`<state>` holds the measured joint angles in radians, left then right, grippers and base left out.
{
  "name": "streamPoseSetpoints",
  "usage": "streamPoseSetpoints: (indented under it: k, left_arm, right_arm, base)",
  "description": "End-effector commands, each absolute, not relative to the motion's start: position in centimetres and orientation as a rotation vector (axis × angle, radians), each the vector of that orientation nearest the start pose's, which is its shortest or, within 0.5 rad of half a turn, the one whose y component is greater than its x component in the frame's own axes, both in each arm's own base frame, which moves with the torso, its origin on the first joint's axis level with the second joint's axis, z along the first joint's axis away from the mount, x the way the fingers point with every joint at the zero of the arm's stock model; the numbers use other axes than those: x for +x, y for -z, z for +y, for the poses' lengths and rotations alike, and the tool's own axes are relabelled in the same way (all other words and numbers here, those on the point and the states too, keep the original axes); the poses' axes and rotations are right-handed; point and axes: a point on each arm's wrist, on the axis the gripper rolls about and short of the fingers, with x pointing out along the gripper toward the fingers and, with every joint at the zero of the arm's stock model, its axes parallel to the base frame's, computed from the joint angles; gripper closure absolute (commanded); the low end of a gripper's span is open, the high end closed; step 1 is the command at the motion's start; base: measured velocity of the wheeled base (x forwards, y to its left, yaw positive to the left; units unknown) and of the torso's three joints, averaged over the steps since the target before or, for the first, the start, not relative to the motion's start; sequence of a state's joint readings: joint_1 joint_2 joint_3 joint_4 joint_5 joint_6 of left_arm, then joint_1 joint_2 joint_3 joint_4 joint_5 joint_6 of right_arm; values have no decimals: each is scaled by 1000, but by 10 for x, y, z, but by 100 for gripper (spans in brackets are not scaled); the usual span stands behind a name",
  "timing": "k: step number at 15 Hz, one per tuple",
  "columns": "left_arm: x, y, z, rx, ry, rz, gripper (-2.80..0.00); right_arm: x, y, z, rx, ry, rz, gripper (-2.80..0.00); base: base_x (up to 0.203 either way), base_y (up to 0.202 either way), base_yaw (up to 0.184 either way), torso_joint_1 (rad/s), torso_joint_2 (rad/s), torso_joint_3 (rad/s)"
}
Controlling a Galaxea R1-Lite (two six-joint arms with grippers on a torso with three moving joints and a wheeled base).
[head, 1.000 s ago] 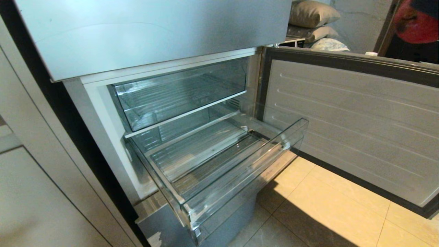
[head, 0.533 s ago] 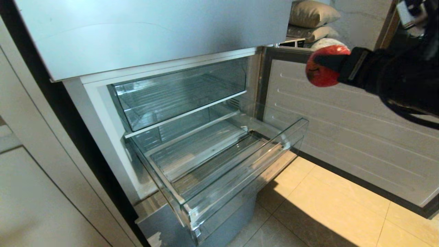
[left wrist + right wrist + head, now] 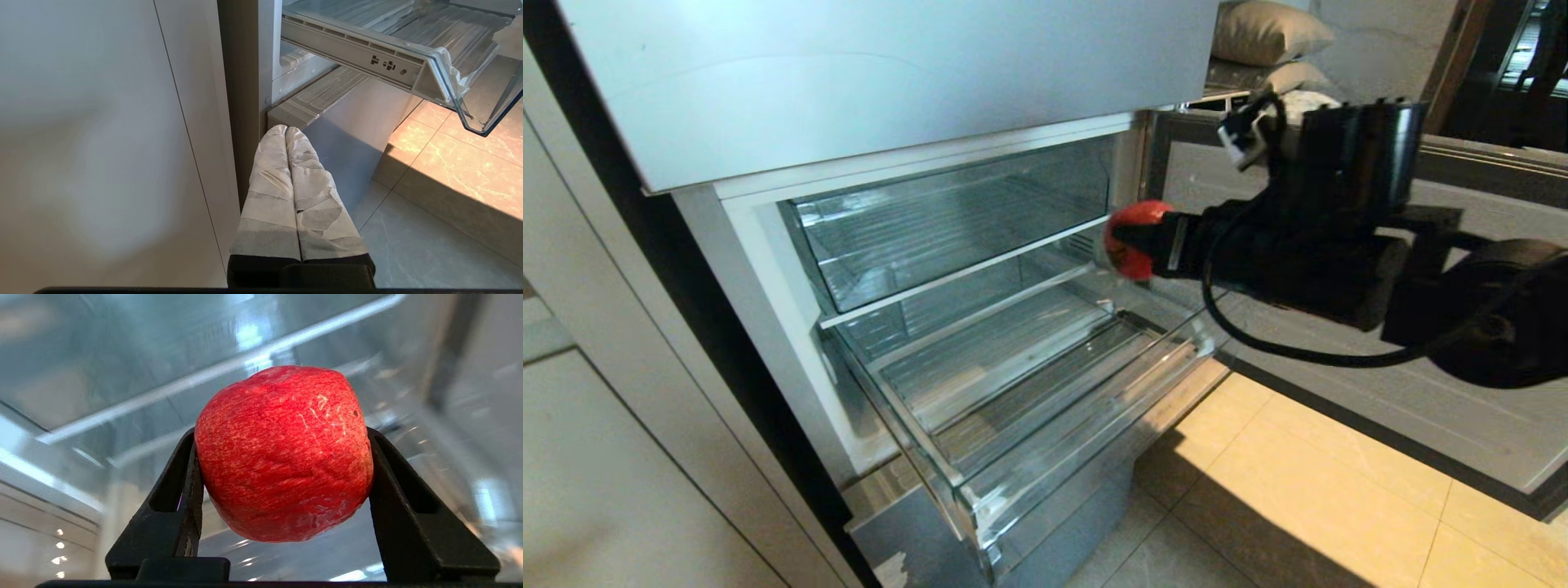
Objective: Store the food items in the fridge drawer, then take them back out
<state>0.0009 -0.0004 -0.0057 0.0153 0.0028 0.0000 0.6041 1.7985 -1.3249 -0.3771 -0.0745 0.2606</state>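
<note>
The right gripper (image 3: pixel 1131 241), jaws pinching a red apple (image 3: pixel 1125 237), holds it above the back corner of the pulled-out, bare fridge drawer (image 3: pixel 1045 457), storing not yet done, while the left gripper (image 3: pixel 286 130) hangs beside the fridge, jaws pressed together.

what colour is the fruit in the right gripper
Red, with fine pale streaks and speckles on the apple; the right wrist view shows it best.
</note>
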Motion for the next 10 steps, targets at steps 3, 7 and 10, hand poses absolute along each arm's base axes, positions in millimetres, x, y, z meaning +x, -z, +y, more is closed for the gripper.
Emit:
streamPoseSetpoints:
  k: [3, 7, 10]
  left_arm:
    - [-23, -76, 0, 0, -5, 9, 0]
    - [-23, -76, 0, 0, -5, 9, 0]
    - [-23, -76, 0, 0, -5, 9, 0]
  right_arm:
    - [339, -219, 245, 178, -529, 258, 0]
    - [354, -195, 261, 163, -533, 291, 0]
    - [360, -191, 266, 164, -533, 288, 0]
  base:
    - [0, 0, 0, 0, 0, 0]
    - [0, 0, 0, 0, 0, 0]
    - [0, 0, 0, 0, 0, 0]
